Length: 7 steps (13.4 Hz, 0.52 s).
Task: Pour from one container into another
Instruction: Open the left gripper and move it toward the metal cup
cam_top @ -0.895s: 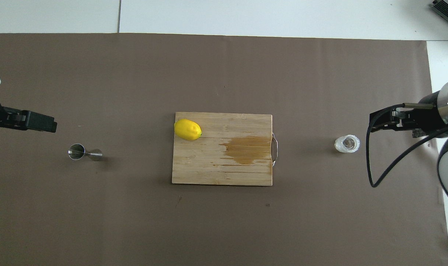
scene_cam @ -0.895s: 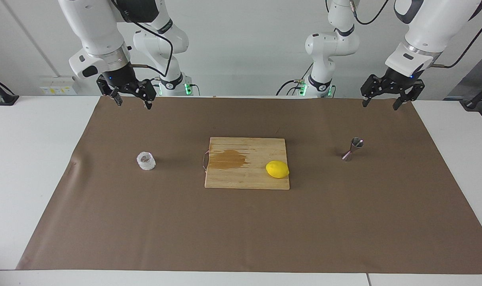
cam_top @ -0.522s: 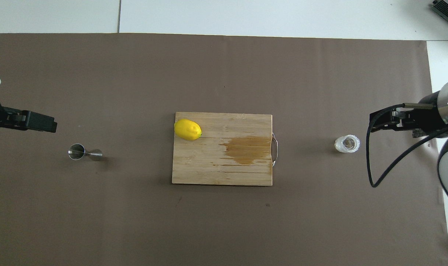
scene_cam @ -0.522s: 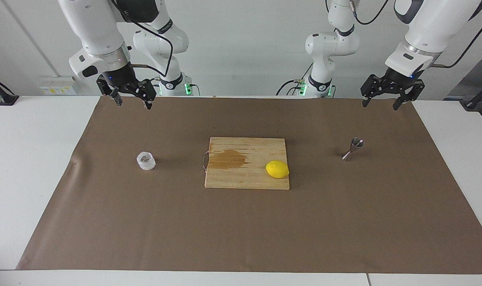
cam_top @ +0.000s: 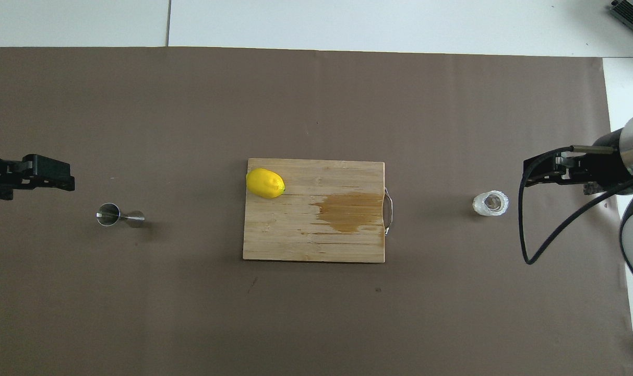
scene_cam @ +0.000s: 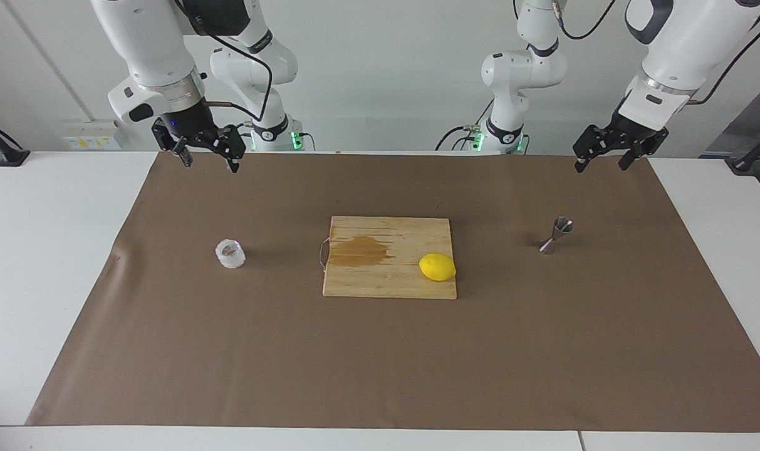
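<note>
Fingers of both the right gripper (scene_cam: 207, 161) and the left gripper (scene_cam: 602, 163) are spread wide and empty above the counter, so nothing is grasped yet: the ribbed glass cup (scene_cam: 230, 254) below the right fingers must first be gripped, then carried to the jigger (scene_cam: 556, 235) below the left fingers.

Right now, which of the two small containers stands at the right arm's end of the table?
The ribbed glass cup; the metal jigger stands at the left arm's end.

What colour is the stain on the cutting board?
Darker brown than the pale wood, a stain by the cutting board's metal handle; clearest in the overhead view.
</note>
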Each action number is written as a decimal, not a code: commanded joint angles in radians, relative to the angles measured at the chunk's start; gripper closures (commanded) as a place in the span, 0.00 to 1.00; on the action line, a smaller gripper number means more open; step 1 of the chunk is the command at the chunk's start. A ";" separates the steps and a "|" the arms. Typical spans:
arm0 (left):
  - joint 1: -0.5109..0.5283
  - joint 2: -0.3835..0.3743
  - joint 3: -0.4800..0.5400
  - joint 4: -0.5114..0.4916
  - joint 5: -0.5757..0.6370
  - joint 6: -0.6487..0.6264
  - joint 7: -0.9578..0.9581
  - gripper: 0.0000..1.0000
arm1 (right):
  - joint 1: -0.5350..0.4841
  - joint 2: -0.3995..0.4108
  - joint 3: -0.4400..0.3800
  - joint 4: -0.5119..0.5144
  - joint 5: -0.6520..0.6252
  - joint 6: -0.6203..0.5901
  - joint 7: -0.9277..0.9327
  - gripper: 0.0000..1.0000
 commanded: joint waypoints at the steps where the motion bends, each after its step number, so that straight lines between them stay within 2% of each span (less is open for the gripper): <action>1: 0.073 -0.074 -0.003 -0.131 0.003 0.072 -0.120 0.00 | -0.016 -0.016 -0.001 -0.017 0.010 0.003 -0.029 0.00; 4: 0.131 -0.059 -0.003 -0.174 -0.002 0.095 -0.259 0.00 | -0.022 -0.013 -0.004 -0.014 0.010 0.015 -0.023 0.00; 7: 0.168 -0.050 -0.001 -0.255 -0.042 0.184 -0.347 0.00 | -0.038 -0.011 -0.002 -0.016 0.008 0.023 -0.018 0.00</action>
